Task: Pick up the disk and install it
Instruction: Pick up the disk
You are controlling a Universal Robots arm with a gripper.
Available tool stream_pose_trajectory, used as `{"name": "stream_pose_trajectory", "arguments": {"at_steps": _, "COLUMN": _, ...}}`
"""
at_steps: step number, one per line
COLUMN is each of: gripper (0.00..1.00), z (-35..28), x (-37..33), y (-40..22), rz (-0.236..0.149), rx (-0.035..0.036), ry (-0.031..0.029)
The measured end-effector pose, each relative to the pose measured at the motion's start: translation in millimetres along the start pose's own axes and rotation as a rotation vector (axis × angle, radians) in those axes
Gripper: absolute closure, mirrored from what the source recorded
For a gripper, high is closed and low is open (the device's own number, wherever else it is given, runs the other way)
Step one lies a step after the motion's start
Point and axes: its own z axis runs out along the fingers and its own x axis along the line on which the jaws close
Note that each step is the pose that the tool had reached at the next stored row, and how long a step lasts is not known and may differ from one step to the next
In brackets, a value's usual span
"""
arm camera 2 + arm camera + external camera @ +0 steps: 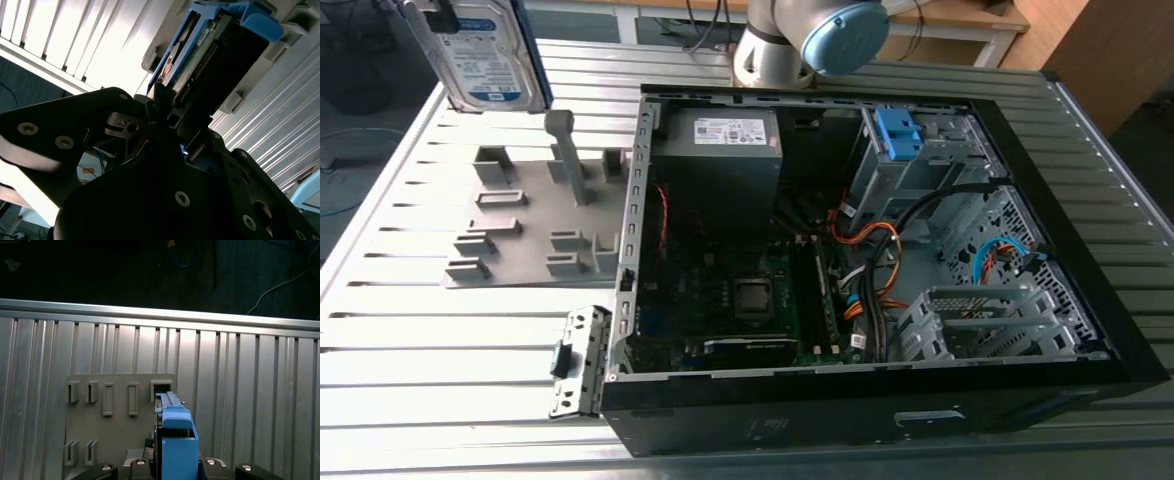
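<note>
Nearest, black computer case [854,425], side open, lying on slatted metal table [427,400]; loose metal bracket [580,360] just beside its near left corner. Inside the case: motherboard [734,300] at centre; grey drive cage [974,320] near right; power supply [720,150] far; blue latch [897,135] far right. Left of the case: grey slotted fixture [534,235]. Far left: the disk [487,55], upright, off the table, above the fixture, label showing. Second wrist view: gripper [167,112], jaws pinching the disk's end. Farthest: arm base [781,45]
</note>
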Motion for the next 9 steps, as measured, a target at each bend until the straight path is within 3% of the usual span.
{"name": "stream_pose_trajectory", "arguments": {"at_steps": 9, "gripper": 0.64, "z": -11.7, "x": -0.4, "y": 0.4, "rz": 0.0, "rx": -0.0001, "ry": 0.0}}
